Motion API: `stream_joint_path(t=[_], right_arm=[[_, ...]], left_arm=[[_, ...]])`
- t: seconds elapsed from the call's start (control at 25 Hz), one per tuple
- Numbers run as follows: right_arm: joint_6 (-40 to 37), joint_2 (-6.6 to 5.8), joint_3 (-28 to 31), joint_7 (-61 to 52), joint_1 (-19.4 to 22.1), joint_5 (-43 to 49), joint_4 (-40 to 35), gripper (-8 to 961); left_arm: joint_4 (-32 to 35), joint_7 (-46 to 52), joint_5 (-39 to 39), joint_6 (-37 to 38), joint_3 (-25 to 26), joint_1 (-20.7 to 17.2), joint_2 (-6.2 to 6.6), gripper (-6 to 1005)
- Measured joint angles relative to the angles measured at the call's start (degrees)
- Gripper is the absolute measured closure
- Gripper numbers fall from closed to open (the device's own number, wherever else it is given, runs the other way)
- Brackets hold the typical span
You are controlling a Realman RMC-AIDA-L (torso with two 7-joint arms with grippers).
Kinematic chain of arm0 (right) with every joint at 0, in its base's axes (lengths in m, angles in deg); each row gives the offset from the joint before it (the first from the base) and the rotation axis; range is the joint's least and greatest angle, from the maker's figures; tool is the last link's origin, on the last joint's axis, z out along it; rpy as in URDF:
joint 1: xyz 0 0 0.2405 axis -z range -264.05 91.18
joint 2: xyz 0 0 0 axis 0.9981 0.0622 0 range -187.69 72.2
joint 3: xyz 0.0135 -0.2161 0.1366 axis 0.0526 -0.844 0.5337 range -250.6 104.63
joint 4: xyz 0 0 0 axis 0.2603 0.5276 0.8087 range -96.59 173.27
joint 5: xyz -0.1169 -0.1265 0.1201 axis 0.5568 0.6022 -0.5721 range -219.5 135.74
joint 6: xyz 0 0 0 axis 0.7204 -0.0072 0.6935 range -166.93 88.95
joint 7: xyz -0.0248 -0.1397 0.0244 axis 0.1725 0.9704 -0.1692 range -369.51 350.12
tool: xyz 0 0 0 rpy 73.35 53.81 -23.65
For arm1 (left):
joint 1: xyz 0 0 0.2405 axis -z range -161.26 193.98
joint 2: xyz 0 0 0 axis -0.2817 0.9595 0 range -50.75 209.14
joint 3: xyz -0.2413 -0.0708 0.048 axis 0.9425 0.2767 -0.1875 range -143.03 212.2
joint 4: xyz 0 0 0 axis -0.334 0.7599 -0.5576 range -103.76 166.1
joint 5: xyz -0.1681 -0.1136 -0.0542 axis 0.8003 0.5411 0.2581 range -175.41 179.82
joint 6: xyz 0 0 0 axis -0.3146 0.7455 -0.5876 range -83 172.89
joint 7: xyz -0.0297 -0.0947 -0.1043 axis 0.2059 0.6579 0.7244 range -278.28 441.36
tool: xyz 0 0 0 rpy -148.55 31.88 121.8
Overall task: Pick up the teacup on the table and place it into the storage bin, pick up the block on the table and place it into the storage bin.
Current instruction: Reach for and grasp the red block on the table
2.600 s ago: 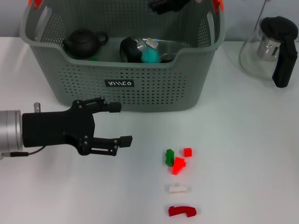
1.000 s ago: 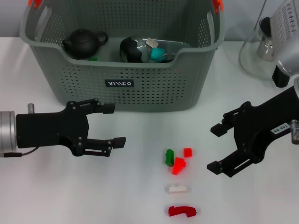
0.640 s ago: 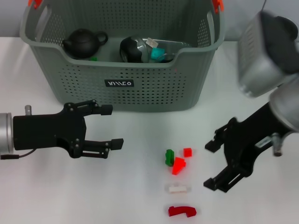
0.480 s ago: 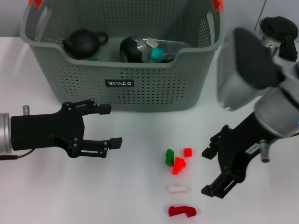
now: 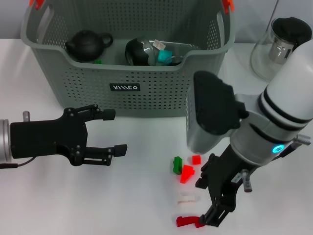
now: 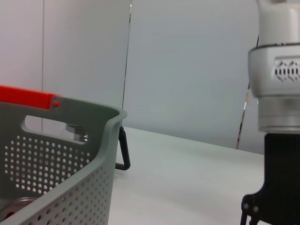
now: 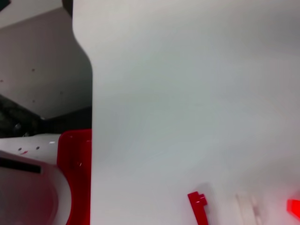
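Note:
The storage bin (image 5: 124, 93) stands at the back, grey and perforated with orange clips; its rim (image 6: 70, 110) also shows in the left wrist view. No teacup shows on the table. Inside the bin lie a black teapot (image 5: 87, 44) and a glossy dark round vessel (image 5: 138, 52). Small blocks lie in front: green (image 5: 177, 164), two red (image 5: 187, 173), white (image 5: 186, 199) and dark red (image 5: 187, 222). My right gripper (image 5: 204, 201) is open, right beside the white and dark red blocks. My left gripper (image 5: 116, 131) is open and empty, left of the blocks.
A glass pitcher with a black lid (image 5: 283, 46) stands at the back right of the table. The right wrist view shows the dark red block (image 7: 199, 207), the white block (image 7: 245, 206), the table's edge and a red box (image 7: 75, 178) on the floor beyond.
My right arm has come from over the bin, swung in from the right and dropped down beside the blocks. The left gripper has drifted slightly left, still open.

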Motion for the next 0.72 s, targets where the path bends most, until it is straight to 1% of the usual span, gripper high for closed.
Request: stream_joint_path(t=[0.12,0.4,0.72], right_arm=[[0.7,-0.01,-2.0,0.0,-0.3,-0.7,0.9,129],[1.9,-0.02,-6.0,-0.1,0.1,-1.0,1.5,134],[6.0,0.13,-10.4,-0.1,-0.5,-1.1,4.7,141]], left_arm=[[-0.1,0.0,0.0,-0.2,0.0,0.0,0.0,80],[-0.3,-0.3,0.2,-0.4,0.0,-0.3,-0.17,79],[-0.4,-0.4,0.5,-0.5,0.0,-0.5,-0.38,79]])
